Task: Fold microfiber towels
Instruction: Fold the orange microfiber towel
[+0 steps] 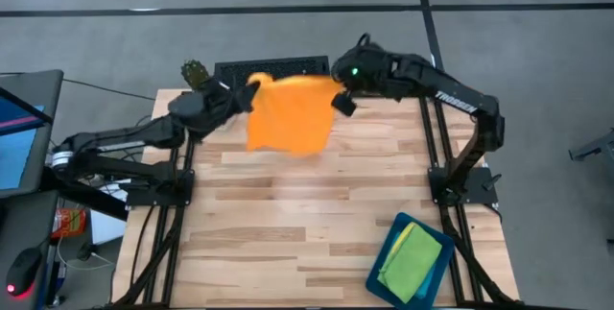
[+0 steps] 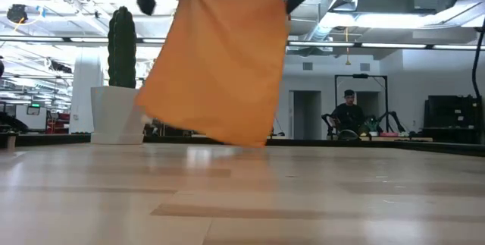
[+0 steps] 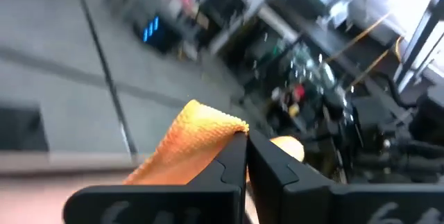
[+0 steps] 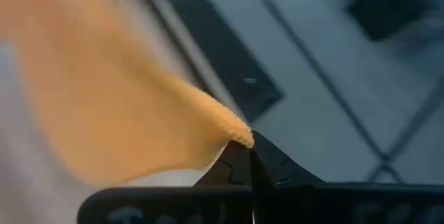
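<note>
We note the orange towel (image 1: 290,113) held up in the air over the far edge of the table (image 1: 307,224), spread between both arms. The left gripper (image 1: 251,87) has one upper corner; in the left wrist view its fingers (image 3: 232,165) are pressed together with the orange towel's corner pinched between them. The right gripper (image 1: 338,97) has the opposite upper corner, and in the right wrist view its fingers (image 4: 239,165) are likewise closed tight on the cloth's tip.

In the low view the orange towel hangs as a nearly flat sheet, its lower edge slanting. The bottom corner appears just clear of the tabletop, though the view there is too blurred for us to be sure it is not brushing the wood.

At the near right corner of the table sits the dark teal tray (image 1: 386,257) with the green towel (image 1: 413,262) on top and the yellow towel (image 1: 395,249) showing at its edge.

At the far left corner of the table: a potted cactus (image 2: 121,48); beyond the table, a seated person (image 2: 348,114) far back in the room.
</note>
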Tool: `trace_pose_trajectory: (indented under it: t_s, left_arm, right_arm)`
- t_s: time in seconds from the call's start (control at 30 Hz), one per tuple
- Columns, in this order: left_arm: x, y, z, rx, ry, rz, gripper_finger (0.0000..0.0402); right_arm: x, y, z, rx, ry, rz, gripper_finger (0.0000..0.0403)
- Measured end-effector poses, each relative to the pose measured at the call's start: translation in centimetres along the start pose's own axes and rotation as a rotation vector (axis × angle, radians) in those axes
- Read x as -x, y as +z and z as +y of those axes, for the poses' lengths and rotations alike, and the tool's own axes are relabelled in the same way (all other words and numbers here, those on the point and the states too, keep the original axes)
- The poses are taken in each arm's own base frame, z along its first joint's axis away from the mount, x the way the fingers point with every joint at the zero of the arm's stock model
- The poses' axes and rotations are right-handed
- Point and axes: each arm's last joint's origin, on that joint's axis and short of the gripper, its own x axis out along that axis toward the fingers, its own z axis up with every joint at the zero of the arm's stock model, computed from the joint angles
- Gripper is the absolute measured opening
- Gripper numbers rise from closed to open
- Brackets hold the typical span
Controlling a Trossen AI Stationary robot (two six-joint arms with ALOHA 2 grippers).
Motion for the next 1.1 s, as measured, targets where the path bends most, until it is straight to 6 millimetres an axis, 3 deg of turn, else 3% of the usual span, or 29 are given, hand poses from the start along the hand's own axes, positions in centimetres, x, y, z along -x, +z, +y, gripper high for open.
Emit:
trace_pose_trajectory:
  t_s: [0.2, 0.3, 0.43, 0.57, 0.7, 0.9, 1.1]
  left_arm:
    - [-3.4, 2.7, 1.2, -0.083, -0.121, -0.157, 0.0]
    - [-4.2, 3.2, 2.2, -0.101, -0.154, -0.101, 0.0]
    - [-4.4, 2.2, 2.8, -0.166, -0.199, 0.085, 0.0]
    - [-3.9, -0.4, 3.4, -0.266, -0.121, 0.309, 0.0]
    - [-2.5, -3.6, 4.4, -0.345, 0.013, 0.56, 0.0]
    - [0.4, -8.7, 6.6, -0.39, 0.151, 0.865, 0.0]
    - [3.5, -13.0, 9.6, -0.352, 0.14, 1.109, 0.0029]
  right_arm:
    - [-0.8, 0.2, -3.3, 0.051, -0.212, -0.008, 0.0006]
    - [-0.5, 0.2, -4.4, 0.023, -0.226, -0.022, 0.0006]
    - [-0.2, 0.0, -3.5, -0.008, -0.188, -0.011, 0.0006]
    - [0.1, -0.7, -0.3, -0.029, -0.049, 0.067, 0.0006]
    - [0.0, -2.3, 5.0, 0.03, 0.036, 0.161, 0.0006]
    - [-1.4, -7.3, 12.6, 0.115, 0.148, 0.305, 0.0006]
    - [-3.6, -11.8, 17.8, 0.106, 0.314, 0.351, 0.0006]
